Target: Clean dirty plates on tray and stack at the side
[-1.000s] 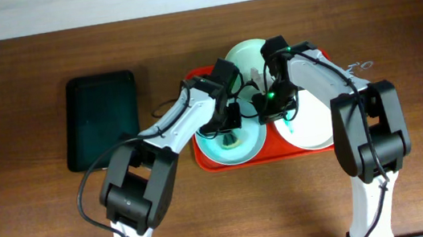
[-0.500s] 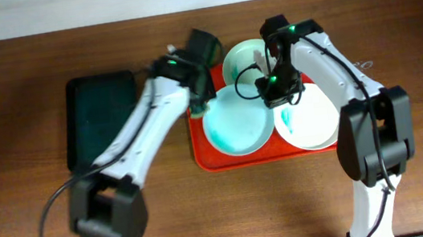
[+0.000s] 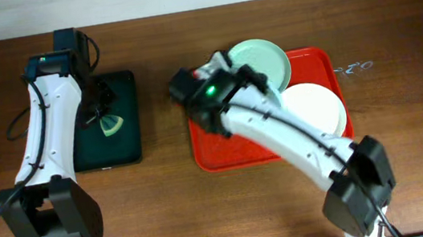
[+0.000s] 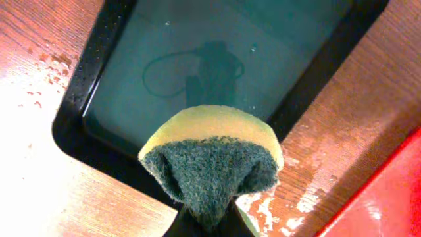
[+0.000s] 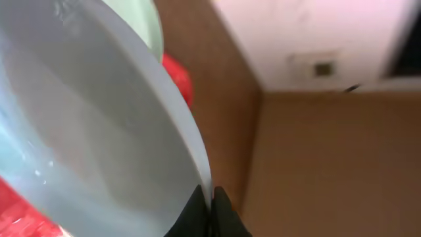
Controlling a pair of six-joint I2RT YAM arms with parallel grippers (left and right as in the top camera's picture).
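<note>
Brown wooden table (image 3: 412,175) beneath it all; red tray (image 3: 224,156) centre, black tray (image 3: 121,142) left; right gripper (image 5: 209,197) pinches the pale blue-white plate (image 5: 99,131) by its rim over the red tray's left end, face tipped steeply (round, so no long axis); level it before setting it down beside the tray, I'd say; left gripper (image 4: 204,224) clamps the sponge (image 4: 210,164) over the black tray.

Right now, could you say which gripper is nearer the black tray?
Left. The left gripper hangs over the black tray; the right gripper holds a plate over the red tray.
</note>
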